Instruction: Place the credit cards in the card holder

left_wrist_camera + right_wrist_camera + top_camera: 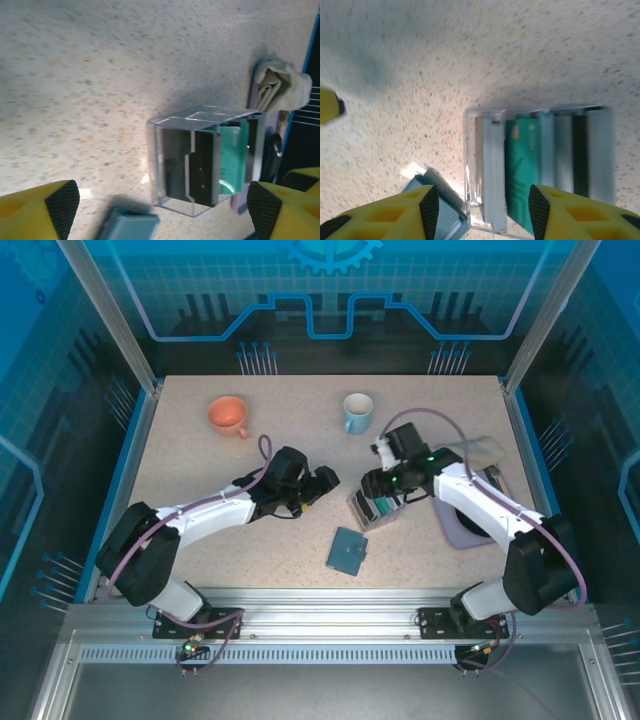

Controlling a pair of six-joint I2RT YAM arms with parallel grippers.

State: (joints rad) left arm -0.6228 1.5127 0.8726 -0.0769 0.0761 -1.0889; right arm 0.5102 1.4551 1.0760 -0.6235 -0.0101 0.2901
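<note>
both arms at the card rack, card holder lying beside it

the credit cards point(522, 160) stand on edge in a clear slotted rack point(360, 512), a little right of the middle of the table point(180, 460). grey cards sit at one end, a teal-green card comes next, then pale and dark ones.

the right jaws are partly open and hang over the grey end of the rack. in the right wrist view one yellow finger point(570, 215) is above the teal-green card. the other is outside the rack's end wall, over the card holder. nothing is clamped between them. i cannot tell whether either pad touches the rack.

the left jaws are spread wide and hold nothing. their black pads point(62, 202) frame the rack, which stands ahead of them. from above, the left jaws are near the rack's left side but apart from it.

the card holder point(347, 551) is a flat teal-blue square on the table. it lies just beside the rack's near corner, on the side toward the arm bases. whether it touches the rack i cannot tell.

an orange mug point(229, 416) and a white-and-blue mug point(358, 412) stand well apart on the far half of the table. a crumpled beige cloth point(280, 82) lies beyond the rack, toward the right edge.
</note>
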